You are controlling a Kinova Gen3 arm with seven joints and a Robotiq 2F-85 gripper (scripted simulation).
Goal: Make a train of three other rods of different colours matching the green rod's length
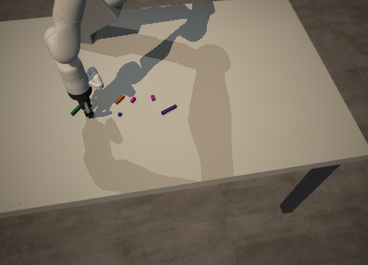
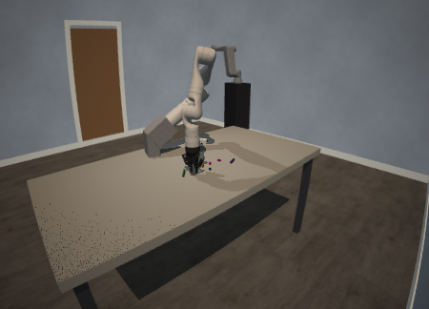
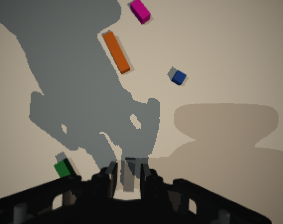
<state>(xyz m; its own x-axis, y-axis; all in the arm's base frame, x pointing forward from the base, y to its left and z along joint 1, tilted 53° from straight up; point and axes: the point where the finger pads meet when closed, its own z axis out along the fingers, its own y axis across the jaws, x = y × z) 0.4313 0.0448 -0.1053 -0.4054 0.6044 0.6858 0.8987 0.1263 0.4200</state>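
My gripper (image 1: 89, 116) (image 2: 194, 172) (image 3: 128, 173) points down, low over the table, partly open. A grey rod (image 3: 127, 177) lies between its fingers in the wrist view, with a narrow space on each side. The green rod (image 1: 75, 110) (image 2: 184, 173) (image 3: 63, 169) lies just left of the gripper. The orange rod (image 1: 119, 99) (image 3: 116, 52) and the small blue rod (image 1: 119, 114) (image 3: 179, 77) lie to its right, apart. One magenta rod (image 1: 133, 100) (image 3: 140, 12) lies beyond the orange one, another magenta rod (image 1: 153, 97) further right, then the purple rod (image 1: 168, 110) (image 2: 232, 161).
The table (image 1: 278, 111) (image 2: 129, 196) carries the rods, spread out singly. The arm's base (image 1: 96, 17) (image 2: 158, 135) stands at the table's back edge. Broad arm shadows cross the table around the rods. The front edge lies well away from the rods.
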